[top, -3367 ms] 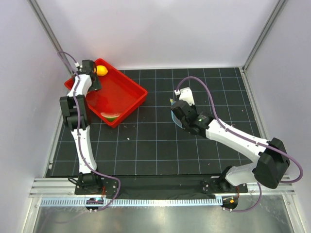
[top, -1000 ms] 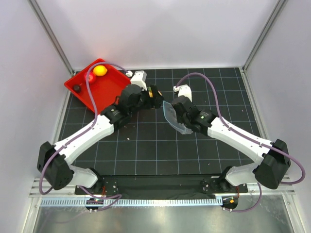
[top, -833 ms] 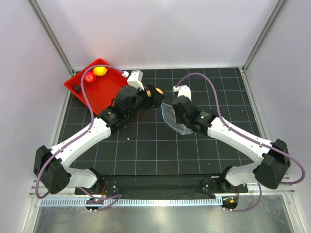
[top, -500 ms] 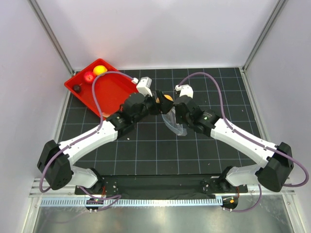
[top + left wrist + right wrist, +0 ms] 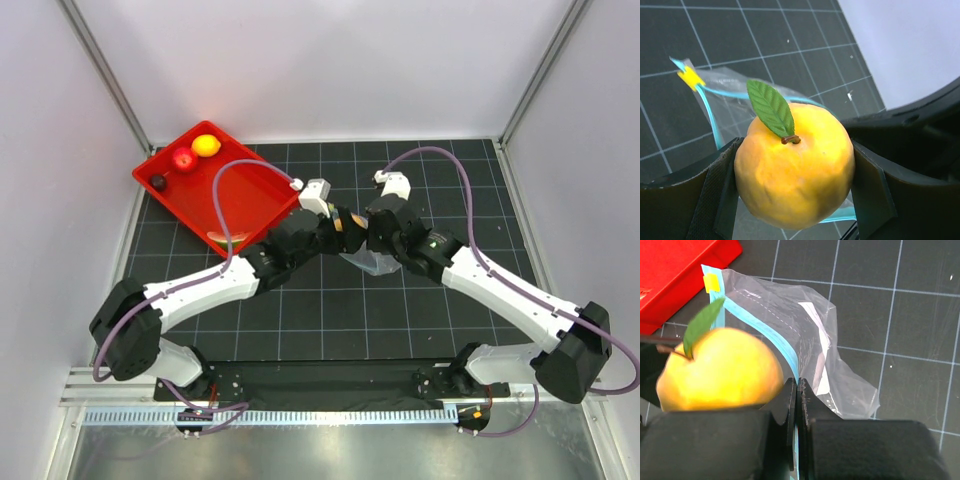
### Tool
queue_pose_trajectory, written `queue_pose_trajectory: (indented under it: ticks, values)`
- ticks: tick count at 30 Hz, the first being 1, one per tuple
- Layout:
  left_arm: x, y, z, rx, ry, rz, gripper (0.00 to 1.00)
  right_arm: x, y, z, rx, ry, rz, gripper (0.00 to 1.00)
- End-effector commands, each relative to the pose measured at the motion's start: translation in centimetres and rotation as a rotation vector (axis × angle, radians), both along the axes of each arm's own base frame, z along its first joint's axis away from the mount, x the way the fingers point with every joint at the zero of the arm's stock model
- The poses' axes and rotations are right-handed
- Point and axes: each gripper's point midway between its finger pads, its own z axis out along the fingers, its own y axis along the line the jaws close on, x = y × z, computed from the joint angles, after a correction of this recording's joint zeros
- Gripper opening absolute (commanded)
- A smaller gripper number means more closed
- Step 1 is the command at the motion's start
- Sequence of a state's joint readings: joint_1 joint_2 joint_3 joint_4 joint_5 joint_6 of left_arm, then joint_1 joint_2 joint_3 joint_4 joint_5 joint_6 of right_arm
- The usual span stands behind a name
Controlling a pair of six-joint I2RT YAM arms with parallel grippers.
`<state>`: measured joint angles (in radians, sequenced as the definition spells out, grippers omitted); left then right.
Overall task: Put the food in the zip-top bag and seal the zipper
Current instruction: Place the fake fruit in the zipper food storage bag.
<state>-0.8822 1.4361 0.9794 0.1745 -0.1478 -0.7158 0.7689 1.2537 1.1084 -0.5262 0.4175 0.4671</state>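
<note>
Loading looks barely begun: the left pincer (image 5: 795, 185), clamped on the orange ball (image 5: 794, 167), holds it at the mouth of the zip-top bag (image 5: 840, 372), whose zipper (image 5: 766, 331) the right pincer (image 5: 797, 405) pinches tight, while lemon (image 5: 207, 146), red apple (image 5: 183, 159), dark fruit (image 5: 158, 182) and watermelon wedge (image 5: 222, 238) lie in the red tray (image 5: 250, 185).

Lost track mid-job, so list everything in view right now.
orange fruit: one, yellow-orange with a green leaf, at the bag mouth
zip-top bag: one, clear, mid-mat
zipper: one, teal-blue, along the bag mouth
lemon: one, yellow, tray's far corner
apple: one, red, beside the lemon
small round fruit: one, dark, tray's left corner
watermelon wedge: one, green-rinded, tray's near edge, partly hidden
tray: one, red, far left
left fingers: black, clamping the orange fruit
right fingers: black, pinching the bag's edge
</note>
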Motion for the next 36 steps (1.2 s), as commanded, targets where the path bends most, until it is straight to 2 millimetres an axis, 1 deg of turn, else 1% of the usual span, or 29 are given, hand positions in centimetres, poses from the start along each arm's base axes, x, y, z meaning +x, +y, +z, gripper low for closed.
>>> queue_pose_trajectory:
  ticks: [1,2,3,4,6,7,9,10,12,15,21,25,26,28,31,33,35,36]
  values:
    - [0.6,0.4,-0.7,0.051,-0.037,0.050,0.48,0.2,0.4,0.8,0.092,-0.019,-0.009,0.01]
    - [0.6,0.4,-1.3,0.063,-0.030,0.052,0.48,0.3,0.5,0.9,0.105,-0.018,-0.005,0.01]
    - [0.6,0.5,-1.4,0.069,-0.027,0.056,0.49,0.3,0.6,0.9,0.115,-0.020,-0.007,0.01]
    - [0.6,0.6,-1.7,0.078,-0.023,0.062,0.50,0.2,0.5,0.7,0.113,-0.012,-0.008,0.01]
    - [0.7,0.8,-2.0,0.089,-0.020,0.070,0.55,0.3,0.2,0.8,0.122,-0.014,-0.018,0.01]
    - [0.7,0.9,-2.1,0.093,-0.017,0.076,0.63,0.3,0.1,0.8,0.124,-0.015,-0.021,0.01]
    - [0.8,1.2,-2.2,0.104,-0.014,0.091,0.69,0.4,-0.1,0.9,0.132,-0.017,-0.025,0.01]
    - [0.8,1.3,-2.3,0.107,-0.014,0.092,0.77,0.5,-0.4,0.7,0.134,-0.013,-0.034,0.01]
    - [0.8,1.2,-2.1,0.111,-0.020,0.081,0.91,0.4,-0.2,0.4,0.156,-0.004,-0.025,0.01]
    - [0.7,1.0,-1.5,0.109,-0.028,0.072,0.99,0.5,-0.1,0.2,0.177,0.009,-0.025,0.01]
    - [0.6,1.2,-0.8,0.113,-0.035,0.068,1.00,0.6,-0.3,0.1,0.206,0.023,-0.018,0.01]
    - [0.5,2.1,0.6,0.118,-0.060,0.085,1.00,0.6,-0.5,-0.1,0.216,0.034,-0.016,0.01]
    - [0.3,2.6,1.0,0.123,-0.065,0.093,1.00,0.6,-0.4,0.0,0.222,0.036,-0.012,0.01]
    - [0.1,3.1,1.2,0.129,-0.066,0.096,0.99,0.7,-0.6,0.0,0.221,0.035,-0.016,0.01]
    - [-0.5,3.3,0.3,0.130,-0.031,0.094,0.96,0.7,-0.7,0.2,0.223,0.027,-0.016,0.01]
    - [-0.6,3.4,-1.4,0.144,0.004,0.104,0.94,0.8,-0.7,0.5,0.228,0.019,-0.018,0.01]
    - [-0.6,3.5,-2.5,0.160,0.023,0.112,0.89,0.7,-0.5,0.7,0.234,0.016,-0.009,0.01]
    - [-0.4,3.4,-3.4,0.175,0.035,0.110,0.83,0.7,-0.5,0.8,0.239,0.015,-0.005,0.01]
